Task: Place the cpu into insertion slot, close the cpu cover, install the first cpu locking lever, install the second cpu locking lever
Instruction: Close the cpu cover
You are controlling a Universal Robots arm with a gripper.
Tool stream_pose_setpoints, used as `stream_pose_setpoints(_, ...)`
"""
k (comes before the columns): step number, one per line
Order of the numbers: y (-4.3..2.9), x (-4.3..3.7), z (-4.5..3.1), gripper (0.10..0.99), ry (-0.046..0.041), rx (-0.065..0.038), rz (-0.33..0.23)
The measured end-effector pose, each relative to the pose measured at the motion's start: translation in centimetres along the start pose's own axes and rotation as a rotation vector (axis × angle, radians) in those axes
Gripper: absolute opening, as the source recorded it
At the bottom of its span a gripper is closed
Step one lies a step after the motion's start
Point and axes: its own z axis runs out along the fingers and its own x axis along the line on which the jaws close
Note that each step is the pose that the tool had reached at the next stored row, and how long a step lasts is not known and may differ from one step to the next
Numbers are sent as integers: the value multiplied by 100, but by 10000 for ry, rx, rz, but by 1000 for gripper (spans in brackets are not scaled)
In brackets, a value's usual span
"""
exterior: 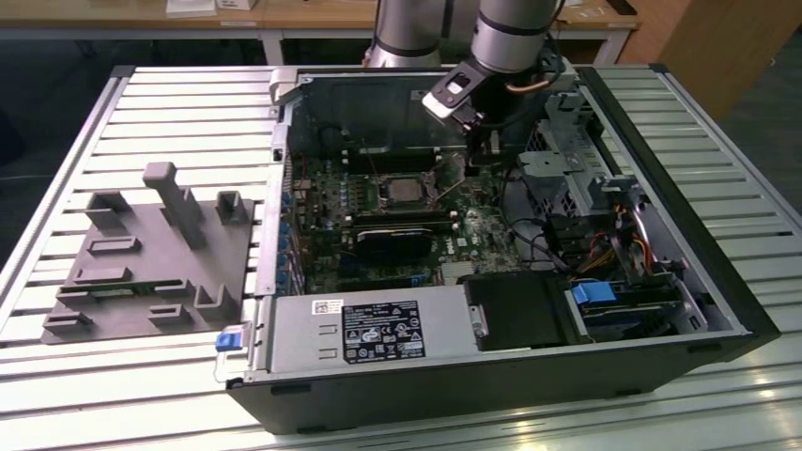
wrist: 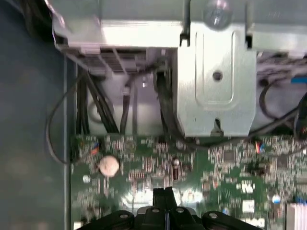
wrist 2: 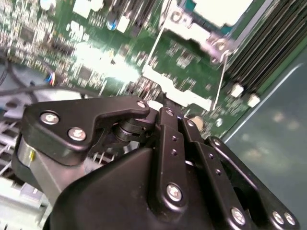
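Note:
In the exterior view the cpu (exterior: 404, 191) lies pale and square in the insertion slot (exterior: 377, 194) on the green motherboard inside the open case. My gripper (exterior: 484, 143) hangs just to the exterior view's right of the slot, low over the board. The second wrist view shows the cpu (wrist 2: 223, 9) under the silver cpu cover (wrist 2: 211, 42), with thin wire levers (wrist 2: 223, 72) running along the socket's sides. My black fingertips (wrist 2: 166, 113) are close to the socket's silver edge plate. In both wrist views the fingers are pressed together, and I see nothing between them (wrist: 163, 192).
A black fan card (exterior: 401, 240) and long memory slots (wrist 2: 268, 43) lie beside the socket. A metal drive cage (exterior: 589, 160) with cables (wrist: 96, 105) stands at the exterior view's right, the power supply (exterior: 363, 329) in front. A grey fixture (exterior: 150, 254) sits outside the case.

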Motion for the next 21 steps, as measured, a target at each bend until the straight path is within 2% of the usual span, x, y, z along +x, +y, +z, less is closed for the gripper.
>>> stream_pose_setpoints(4, 6, 0, 5, 102, -12, 630, -20)
stream_pose_setpoints(5, 7, 0, 6, 102, -15, 748, -23)
stream_pose_setpoints(6, 7, 0, 6, 102, -16, 822, -25)
stream_pose_setpoints(7, 7, 0, 6, 102, -16, 850, -26)
stream_pose_setpoints(14, 3, 0, 7, 102, -14, 856, -26)
stream_pose_setpoints(21, -81, -1, 10, 102, -8, 832, -27)
